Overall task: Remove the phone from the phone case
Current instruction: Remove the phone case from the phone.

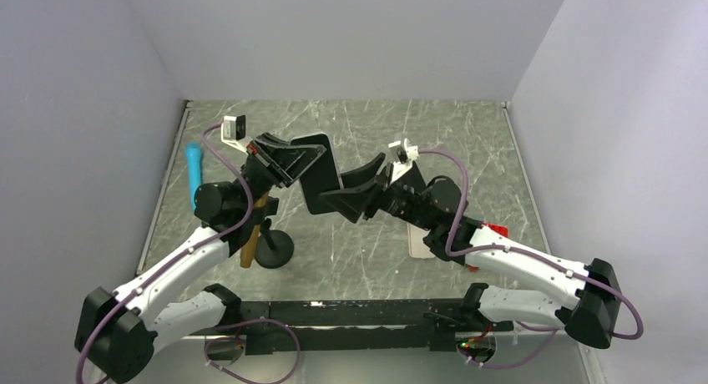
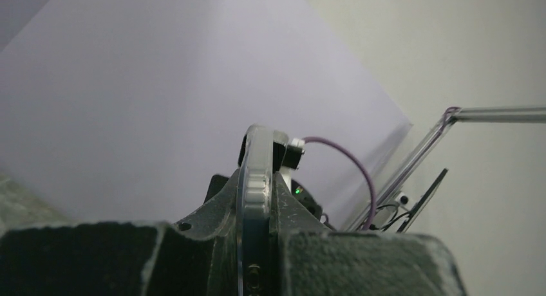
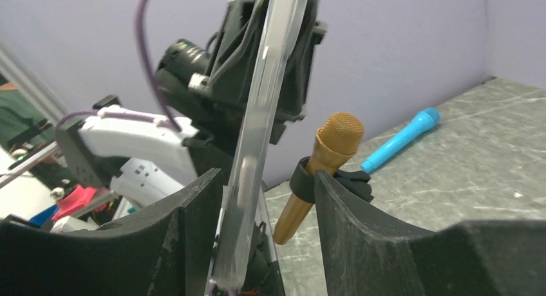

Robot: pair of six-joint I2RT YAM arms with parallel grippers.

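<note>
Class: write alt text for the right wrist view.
A cased phone sits edgewise between the right gripper's open jaws, its far end clamped by the left gripper. Behind: a gold microphone in a stand, a blue microphone on the table.

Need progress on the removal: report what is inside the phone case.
A black phone fills the clear phone case. Its ends are covered by the left fingers and right fingers, so any lifted corner cannot be seen.

The clear phone case (image 2: pixel 256 156) is observed edge-on, clamped between the jaws of the left gripper (image 2: pixel 255 203). Its other end is set between the spread jaws of the right gripper (image 3: pixel 265 180), against one finger. The dark phone (image 1: pixel 317 171) appears seated inside.
</note>
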